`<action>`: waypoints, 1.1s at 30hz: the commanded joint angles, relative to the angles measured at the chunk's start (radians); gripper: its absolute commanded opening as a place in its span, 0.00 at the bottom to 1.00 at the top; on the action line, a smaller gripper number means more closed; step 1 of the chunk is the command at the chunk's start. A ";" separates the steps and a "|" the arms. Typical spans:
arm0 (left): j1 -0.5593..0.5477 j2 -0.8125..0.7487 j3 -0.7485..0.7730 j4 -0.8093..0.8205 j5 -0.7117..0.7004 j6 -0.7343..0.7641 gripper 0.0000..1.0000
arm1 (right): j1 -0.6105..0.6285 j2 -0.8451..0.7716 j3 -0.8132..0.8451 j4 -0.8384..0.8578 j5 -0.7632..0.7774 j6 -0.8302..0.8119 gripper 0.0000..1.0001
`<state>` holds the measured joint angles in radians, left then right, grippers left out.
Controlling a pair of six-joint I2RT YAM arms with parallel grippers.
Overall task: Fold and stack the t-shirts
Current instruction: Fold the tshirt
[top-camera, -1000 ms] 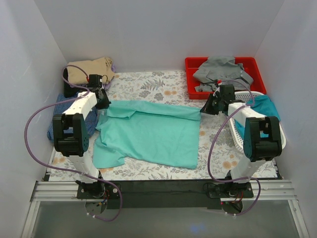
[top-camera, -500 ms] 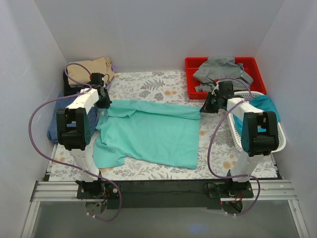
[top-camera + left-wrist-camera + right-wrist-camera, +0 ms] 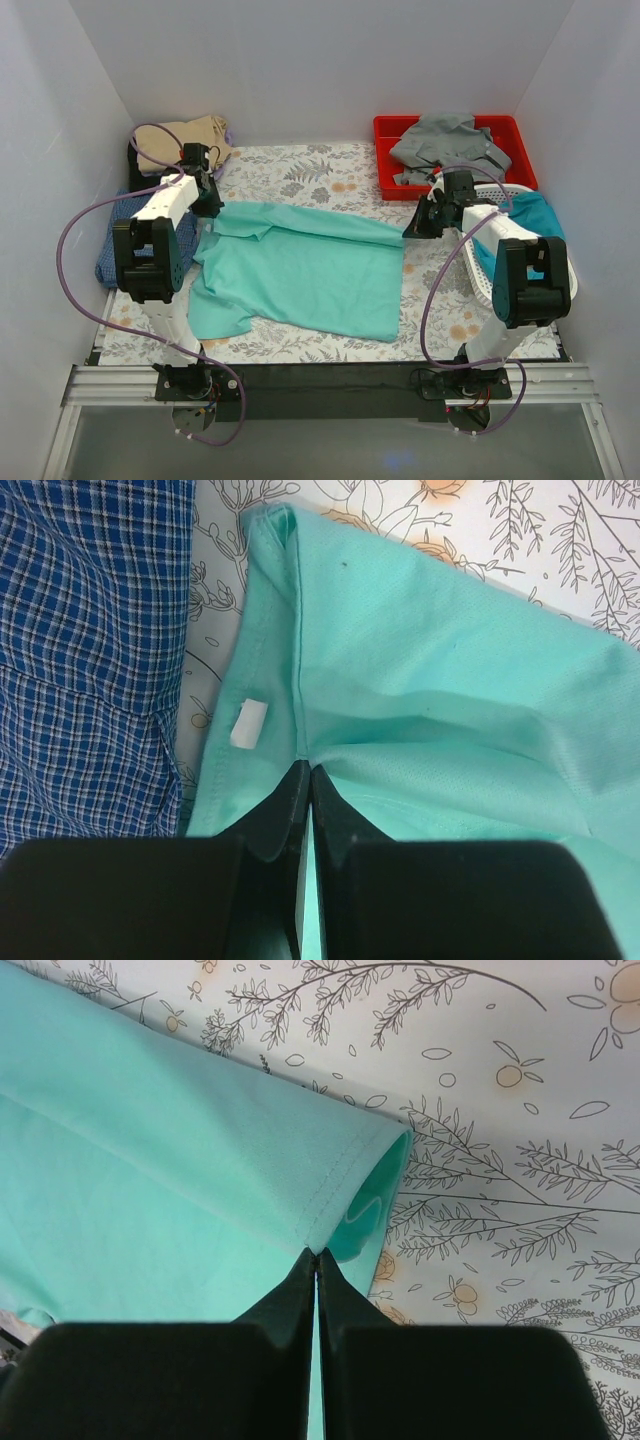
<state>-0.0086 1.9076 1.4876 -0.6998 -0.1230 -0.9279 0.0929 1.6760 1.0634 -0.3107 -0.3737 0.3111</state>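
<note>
Red bin [image 3: 383,160] held a grey tee [image 3: 445,140], white basket [image 3: 520,188] a teal tee [image 3: 535,212]; your left tool [image 3: 308,775] and right tool [image 3: 317,1255] (both closed) pinched the mint tee [image 3: 300,270].

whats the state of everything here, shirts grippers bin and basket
green shirt, spread on the table, far edge folded over
left gripper, shut on the green shirt's far edge
right gripper, shut on the green shirt's far edge
tan shirt, piled at the far left
blue checked shirt, lying beside the green shirt
grey shirt, crumpled in the red bin
teal shirt, bundled in the white basket
</note>
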 commanded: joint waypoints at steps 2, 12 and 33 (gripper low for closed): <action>0.006 -0.038 0.000 -0.020 -0.039 0.020 0.00 | -0.002 -0.003 -0.011 -0.030 -0.013 -0.023 0.01; 0.007 0.013 0.037 -0.052 -0.112 -0.003 0.74 | 0.001 -0.027 -0.082 -0.038 0.079 -0.015 0.32; 0.006 -0.107 0.066 0.149 0.422 -0.141 0.82 | 0.100 0.106 0.211 0.114 -0.065 -0.032 0.36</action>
<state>-0.0078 1.8648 1.5227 -0.5728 0.2493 -1.0538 0.1600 1.7435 1.2335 -0.2276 -0.3706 0.2623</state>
